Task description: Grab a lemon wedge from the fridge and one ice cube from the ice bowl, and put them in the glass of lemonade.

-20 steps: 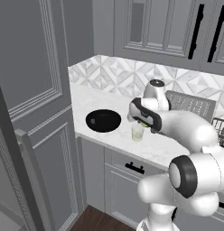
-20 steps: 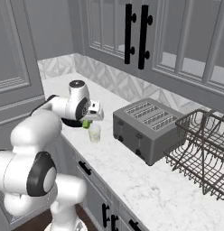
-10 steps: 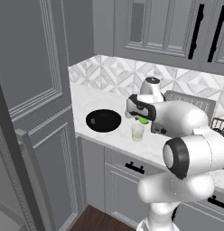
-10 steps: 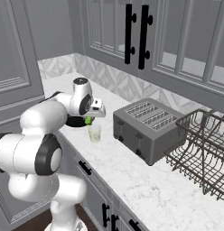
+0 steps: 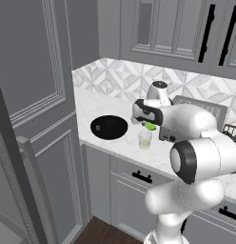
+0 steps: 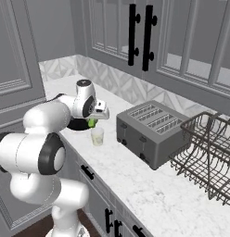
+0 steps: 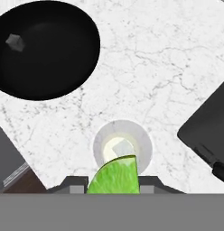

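My gripper (image 7: 114, 182) is shut on the lemon wedge (image 7: 114, 173), a bright green slice between the fingers. It hangs just above the glass of lemonade (image 7: 123, 146), and a pale squarish piece shows inside the glass. From the base, the gripper (image 5: 149, 125) holds the wedge (image 5: 151, 127) over the tumbler (image 5: 145, 138) on the counter. The right base view has the same gripper (image 6: 92, 121), wedge (image 6: 92, 123) and glass (image 6: 97, 136). The black ice bowl (image 7: 46, 49) lies left of the glass (image 5: 109, 127) with one ice cube (image 7: 14, 41) in it. The fridge I cannot make out for certain.
A toaster (image 6: 151, 132) stands right of the glass, its dark corner (image 7: 208, 131) close by. A wire dish rack (image 6: 209, 155) sits farther right. Wall cabinets (image 5: 186, 33) hang above. A tall panelled cabinet (image 5: 39, 71) and a door with a bar handle (image 5: 25, 190) close the left side.
The arm's elbow and forearm have swung in toward the counter. The hand with the wedge has stayed over the glass, rising slightly.
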{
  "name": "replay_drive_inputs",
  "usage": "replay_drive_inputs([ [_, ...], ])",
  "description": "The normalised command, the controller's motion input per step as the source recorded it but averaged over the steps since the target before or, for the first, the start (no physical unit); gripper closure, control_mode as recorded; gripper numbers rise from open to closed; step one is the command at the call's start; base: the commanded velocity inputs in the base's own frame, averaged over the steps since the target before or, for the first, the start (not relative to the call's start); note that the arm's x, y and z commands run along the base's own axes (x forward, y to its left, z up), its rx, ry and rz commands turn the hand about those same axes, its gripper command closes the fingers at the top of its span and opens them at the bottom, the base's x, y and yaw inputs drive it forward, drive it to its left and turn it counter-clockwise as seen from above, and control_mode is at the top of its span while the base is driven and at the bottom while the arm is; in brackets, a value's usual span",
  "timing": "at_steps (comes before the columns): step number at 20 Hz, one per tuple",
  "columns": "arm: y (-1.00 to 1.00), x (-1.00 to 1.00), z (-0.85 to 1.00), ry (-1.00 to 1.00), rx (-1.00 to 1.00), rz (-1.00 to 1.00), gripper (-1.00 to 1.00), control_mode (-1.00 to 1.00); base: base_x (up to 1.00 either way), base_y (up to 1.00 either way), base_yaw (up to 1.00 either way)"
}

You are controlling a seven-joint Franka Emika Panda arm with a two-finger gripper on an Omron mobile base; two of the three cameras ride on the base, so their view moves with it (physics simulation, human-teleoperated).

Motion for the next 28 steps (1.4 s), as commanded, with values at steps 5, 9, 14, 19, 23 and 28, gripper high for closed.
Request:
replay_drive_inputs([
  [5, 0.0, 0.31, 0.0, 0.01, 0.0, 0.0, 1.0, -1.0, 0.0, 0.0, 0.0],
  [9, -0.02, 0.0, -0.29, 0.0, 0.0, 0.0, 1.0, -1.0, 0.0, 0.0, 0.0],
  [14, -0.04, 0.0, -0.25, 0.0, 0.0, 0.0, 1.0, -1.0, 0.0, 0.0, 0.0],
  [19, 0.0, 0.31, 0.17, 0.1, -0.03, 0.0, 1.0, -1.0, 0.0, 0.0, 0.0],
  [23, 0.0, 0.17, -0.04, 0.03, 0.0, 0.0, 1.0, -1.0, 0.0, 0.0, 0.0],
  [28, 0.0, 0.14, -0.15, 0.0, 0.0, 0.0, 1.0, -1.0, 0.0, 0.0, 0.0],
])
